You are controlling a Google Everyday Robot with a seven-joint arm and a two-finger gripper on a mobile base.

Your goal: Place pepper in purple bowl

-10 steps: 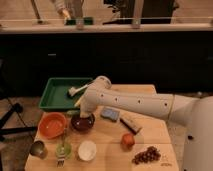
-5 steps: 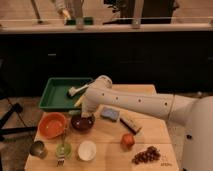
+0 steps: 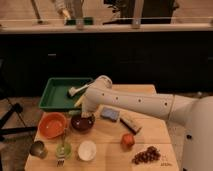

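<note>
The gripper hangs right over the purple bowl, on the bench just beside the orange bowl. The pepper isn't visible. This looks like the placing step; next, release into that bowl.

A light wooden table is seen under the gripper, which is held low over its left half, while a long dark cabinet front, topped by a pale ledge, is set well behind the gripper, and dim grey floor is shown to its left.
</note>
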